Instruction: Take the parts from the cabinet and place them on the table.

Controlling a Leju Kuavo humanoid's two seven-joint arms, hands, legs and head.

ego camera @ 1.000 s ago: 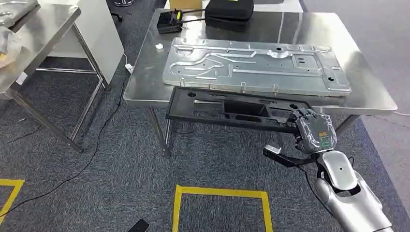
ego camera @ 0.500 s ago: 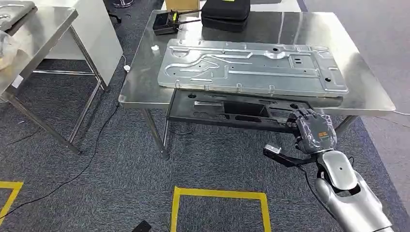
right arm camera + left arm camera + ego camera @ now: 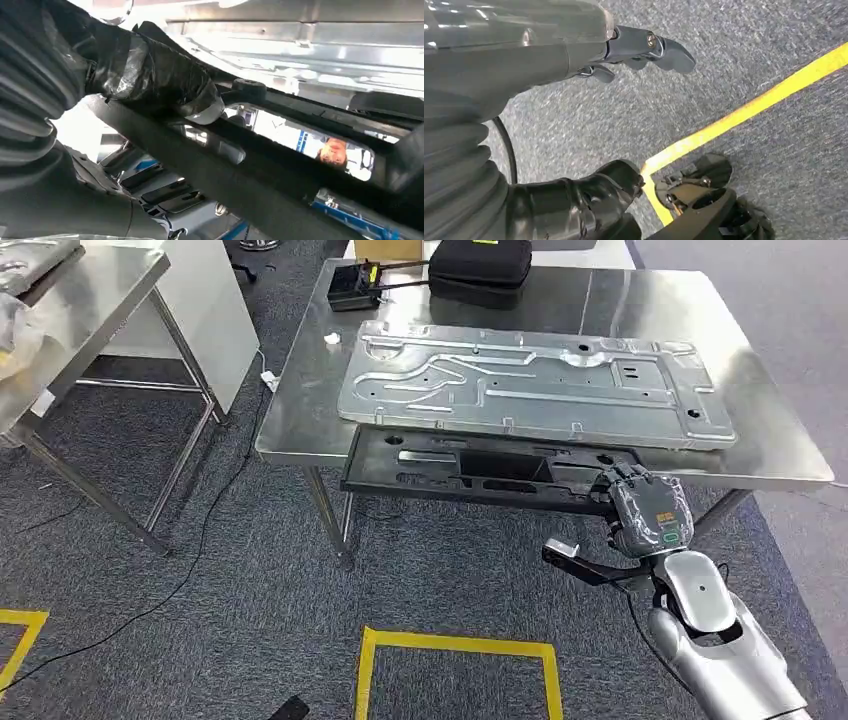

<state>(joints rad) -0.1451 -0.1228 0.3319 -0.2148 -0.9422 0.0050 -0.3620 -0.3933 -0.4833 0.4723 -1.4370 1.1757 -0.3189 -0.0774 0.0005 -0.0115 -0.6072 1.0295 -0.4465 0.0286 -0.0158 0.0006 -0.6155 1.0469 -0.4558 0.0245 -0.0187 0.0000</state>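
Gripping black part (image 3: 480, 468) edge | right hand (image 3: 648, 510) fingers wrapped | at table (image 3: 300, 430) rim

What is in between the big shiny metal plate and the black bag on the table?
Only bare tabletop: the head view shows a strip of it between the metal plate and the black bag.

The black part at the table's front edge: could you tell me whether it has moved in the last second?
No. The black part lies the same against the table's front edge and the silver panel; only the camera shifted slightly.
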